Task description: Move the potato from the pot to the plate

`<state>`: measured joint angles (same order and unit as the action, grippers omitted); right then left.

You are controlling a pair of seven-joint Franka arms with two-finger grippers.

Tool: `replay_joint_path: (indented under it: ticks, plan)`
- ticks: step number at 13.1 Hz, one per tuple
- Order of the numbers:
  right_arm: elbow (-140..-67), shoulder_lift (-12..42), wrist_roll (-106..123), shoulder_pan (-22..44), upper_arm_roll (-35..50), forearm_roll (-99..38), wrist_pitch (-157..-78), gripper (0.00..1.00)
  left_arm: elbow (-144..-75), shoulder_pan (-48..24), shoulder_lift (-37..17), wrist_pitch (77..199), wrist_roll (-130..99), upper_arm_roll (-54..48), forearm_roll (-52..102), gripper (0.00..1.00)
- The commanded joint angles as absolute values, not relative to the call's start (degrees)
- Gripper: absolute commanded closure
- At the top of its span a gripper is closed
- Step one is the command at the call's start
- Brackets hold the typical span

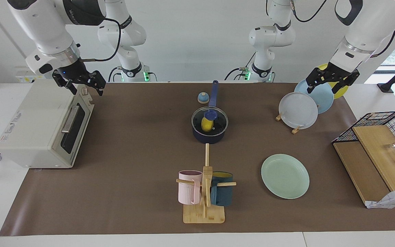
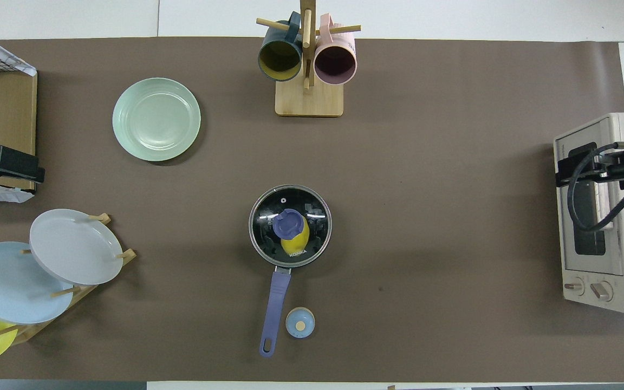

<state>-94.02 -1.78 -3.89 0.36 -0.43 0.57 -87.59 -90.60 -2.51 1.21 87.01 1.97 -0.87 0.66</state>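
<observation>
Over toaster oven [image 1: 43, 127], right gripper [image 1: 79, 83] raised; left gripper [image 1: 331, 79] over plate rack [image 1: 288, 118].

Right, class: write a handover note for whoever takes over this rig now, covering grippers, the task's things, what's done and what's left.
Left gripper: open, empty, raised over the plate rack; waiting.
Right gripper: open, empty, raised over the toaster oven.
Potato: in the pot mid-table, under a glass lid with a blue knob.
Plate: bare, farther from the robots than the pot, toward the left arm's end.
Done: nothing yet.
Left: remove the lid, lift the potato out, set it on the plate.
</observation>
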Motion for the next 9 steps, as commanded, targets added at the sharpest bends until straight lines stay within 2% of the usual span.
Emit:
replay_joint_path:
  ticks: [1,4,5,8,9]
  plan:
    - [-96.1,-3.3,-2.1,0.1,-0.1,-0.4,-88.6,0.0,-90.9,-2.8,2.0,86.3,1.9,-0.6,-0.6,0.0]
    - [-95.7,-2.8,0.2,2.6,0.4,-0.4,-91.5,0.0,-90.9,-2.8,2.0,86.3,1.9,-0.6,-0.6,0.0]
    - [-94.8,-2.2,-0.3,5.3,0.7,-0.5,-91.6,0.0,-90.9,-2.8,2.0,86.3,1.9,-0.6,-0.6,0.0]
    - [-89.0,2.0,-5.7,11.7,0.9,-0.8,-91.0,0.0,-90.9,-2.8,2.0,86.3,1.9,-0.6,-0.6,0.0]
    - [-85.3,5.1,-9.3,14.0,1.1,-1.4,-89.6,0.0,-90.9,-2.8,2.0,86.3,1.9,-0.6,-0.6,0.0]
